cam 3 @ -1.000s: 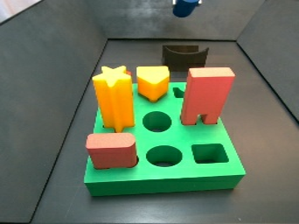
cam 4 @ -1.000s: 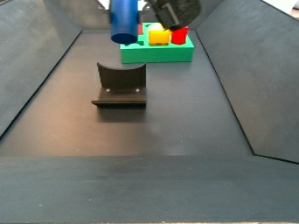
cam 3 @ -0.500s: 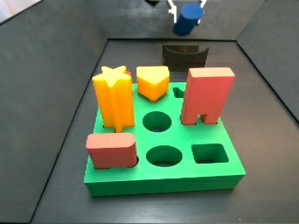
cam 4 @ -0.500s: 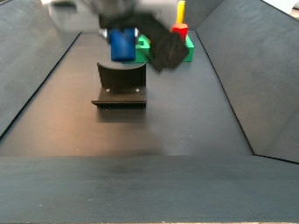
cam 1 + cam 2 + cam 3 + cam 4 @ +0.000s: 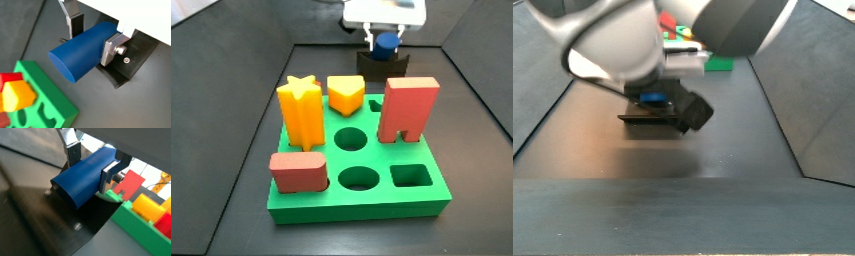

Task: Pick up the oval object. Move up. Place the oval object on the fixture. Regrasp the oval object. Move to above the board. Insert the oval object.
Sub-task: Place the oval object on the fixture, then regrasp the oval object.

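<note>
My gripper (image 5: 93,42) is shut on the oval object (image 5: 83,50), a dark blue rounded peg held sideways between the silver fingers (image 5: 113,46). It shows the same way in a wrist view (image 5: 83,178). In a side view the gripper (image 5: 385,38) holds the peg (image 5: 385,44) right at the notch of the black fixture (image 5: 382,65). In a side view the arm hides most of the scene; the peg (image 5: 651,99) sits at the top of the fixture (image 5: 651,122). I cannot tell if the peg touches the fixture. The green board (image 5: 358,200) lies nearer the camera.
The board carries an orange star (image 5: 301,110), a yellow block (image 5: 345,93), a tall red arch block (image 5: 409,108) and a salmon-red rounded block (image 5: 299,172), with open holes between them. Grey walls slope up on both sides of the dark floor.
The gripper has come down with the blue peg from high above the floor to the fixture's notch. The arm now fills much of a side view.
</note>
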